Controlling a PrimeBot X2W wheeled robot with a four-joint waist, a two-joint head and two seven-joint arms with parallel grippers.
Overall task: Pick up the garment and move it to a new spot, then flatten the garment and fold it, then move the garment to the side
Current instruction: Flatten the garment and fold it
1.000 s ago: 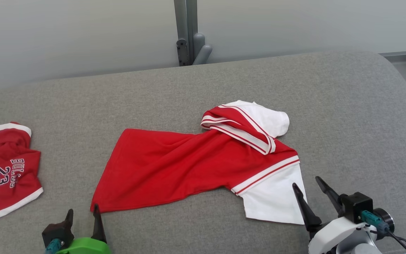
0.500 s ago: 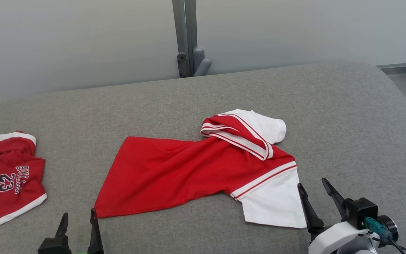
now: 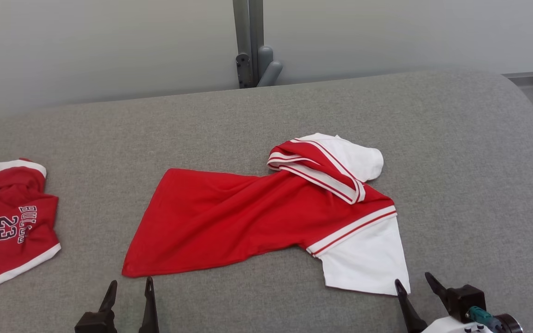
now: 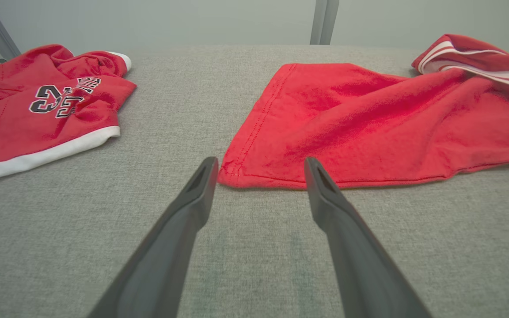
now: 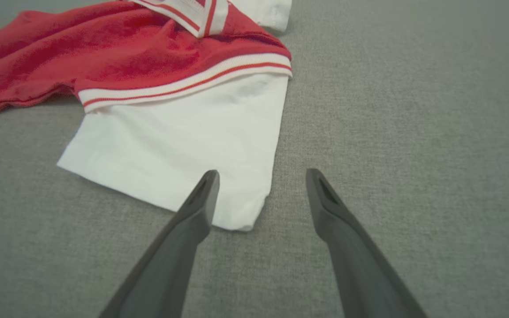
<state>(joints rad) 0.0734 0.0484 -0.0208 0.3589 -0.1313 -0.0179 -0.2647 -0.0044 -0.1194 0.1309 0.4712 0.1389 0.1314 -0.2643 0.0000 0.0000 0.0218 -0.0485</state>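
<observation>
Left gripper (image 3: 130,282) stands wide open and empty, its tips just short of the shirt's (image 3: 229,217) red hem corner. Right gripper (image 3: 412,278) is likewise spread with nothing in it, at the corner of the white sleeve. Shorts (image 3: 12,226) lie rumpled at the far left of the grey pad (image 3: 456,162), well apart from both. They look light, soft and limp — likely to sag and bunch, so pinching two corners of the white-trimmed hem seems best. Bare pad lies between the left gripper and them, but the shirt sprawls mid-pad — right where flattening would want room.
</observation>
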